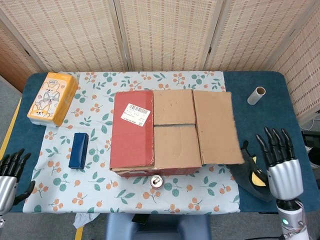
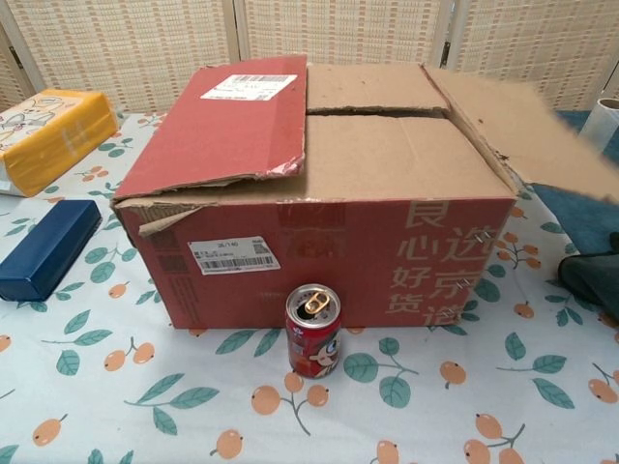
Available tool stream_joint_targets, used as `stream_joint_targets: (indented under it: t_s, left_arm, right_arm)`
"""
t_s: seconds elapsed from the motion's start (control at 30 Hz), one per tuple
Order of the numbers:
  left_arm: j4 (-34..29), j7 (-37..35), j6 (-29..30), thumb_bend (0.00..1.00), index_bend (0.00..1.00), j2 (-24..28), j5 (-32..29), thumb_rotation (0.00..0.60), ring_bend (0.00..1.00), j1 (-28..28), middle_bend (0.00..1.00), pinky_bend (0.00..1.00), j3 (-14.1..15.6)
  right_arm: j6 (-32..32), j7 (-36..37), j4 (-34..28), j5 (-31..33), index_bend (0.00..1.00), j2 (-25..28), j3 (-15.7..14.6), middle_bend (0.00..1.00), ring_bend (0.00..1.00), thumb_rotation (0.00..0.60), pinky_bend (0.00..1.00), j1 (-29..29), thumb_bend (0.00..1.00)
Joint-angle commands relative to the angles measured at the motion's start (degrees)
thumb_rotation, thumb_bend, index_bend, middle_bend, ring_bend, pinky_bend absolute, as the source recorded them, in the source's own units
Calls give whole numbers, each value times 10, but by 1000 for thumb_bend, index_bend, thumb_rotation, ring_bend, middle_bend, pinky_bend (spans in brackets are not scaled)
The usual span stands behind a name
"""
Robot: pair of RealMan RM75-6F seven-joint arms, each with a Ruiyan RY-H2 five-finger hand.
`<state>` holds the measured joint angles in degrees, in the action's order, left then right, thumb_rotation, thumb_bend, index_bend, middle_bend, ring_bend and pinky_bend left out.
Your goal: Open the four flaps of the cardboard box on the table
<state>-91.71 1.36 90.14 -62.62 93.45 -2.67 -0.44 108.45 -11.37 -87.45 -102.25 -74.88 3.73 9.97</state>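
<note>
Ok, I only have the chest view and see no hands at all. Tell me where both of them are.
Observer: The right hand is off the box, fingers spread, near the table's right front, beside the dark cloth.
Operator: Now the left.
Observer: The left hand hangs at the table's left front edge, holding nothing.
Operator: Give me the right flap's far end.
Observer: The right flap is folded fully outward and reaches over the blue table surface; the red left flap is closed.
</note>
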Motion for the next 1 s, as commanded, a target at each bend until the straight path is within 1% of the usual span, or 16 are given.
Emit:
stream_joint_targets:
  t_s: [0.03, 0.13, 0.23, 0.27, 0.37, 0.4, 0.47, 0.57, 0.7, 0.83, 0.9, 1.0]
  left_arm:
    - [14, 31, -13, 449, 0, -16, 12, 600, 0, -9, 0, 0, 7]
    - [13, 42, -26, 448, 0, -26, 14, 600, 0, -16, 0, 0, 10]
    - [5, 69, -33, 455, 0, -29, 29, 600, 0, -25, 0, 0, 11]
    - [0, 82, -38, 473, 0, -29, 33, 600, 0, -29, 0, 0, 11]
    - [-37, 136, -75, 610, 0, -24, 39, 600, 0, -48, 0, 0, 14]
    - [-49, 154, -87, 621, 0, -21, 39, 600, 0, -54, 0, 0, 14]
    - [-76, 200, -107, 608, 0, -19, 38, 600, 0, -67, 0, 0, 10]
    - [-119, 236, -138, 592, 0, -13, 34, 600, 0, -83, 0, 0, 10]
    - [-177, 249, -175, 552, 0, 0, 35, 600, 0, -106, 0, 0, 9]
    - [-208, 254, -190, 531, 0, 2, 51, 600, 0, -128, 0, 0, 2]
    - [-226, 262, -206, 523, 0, 10, 45, 600, 0, -138, 0, 0, 0]
    - [-249, 286, -225, 482, 0, 16, 33, 600, 0, -150, 0, 0, -6]
  right_arm:
    - [26, 105, 104, 30, 0, -35, -29, 0, 0, 600, 0, -47, 341]
    - [24, 140, 140, 37, 0, -50, -22, 0, 0, 600, 0, -48, 340]
    - [25, 181, 185, 49, 0, -70, -13, 0, 0, 600, 0, -51, 341]
    - [23, 193, 197, 53, 0, -74, -11, 0, 0, 600, 0, -52, 341]
    - [19, 227, 226, 65, 0, -83, -6, 0, 0, 600, 0, -56, 341]
    - [16, 230, 231, 65, 0, -82, -6, 0, 0, 600, 0, -57, 341]
    - [20, 234, 235, 62, 0, -82, -4, 0, 0, 600, 0, -58, 341]
    - [25, 235, 236, 56, 0, -83, -5, 0, 0, 600, 0, -60, 341]
    - [29, 240, 235, 53, 0, -81, -2, 0, 0, 600, 0, -62, 341]
    - [23, 249, 234, 60, 0, -80, 3, 0, 0, 600, 0, -64, 341]
    - [19, 250, 234, 62, 0, -81, 5, 0, 0, 600, 0, -63, 341]
    - [14, 251, 237, 63, 0, -82, 7, 0, 0, 600, 0, -63, 340]
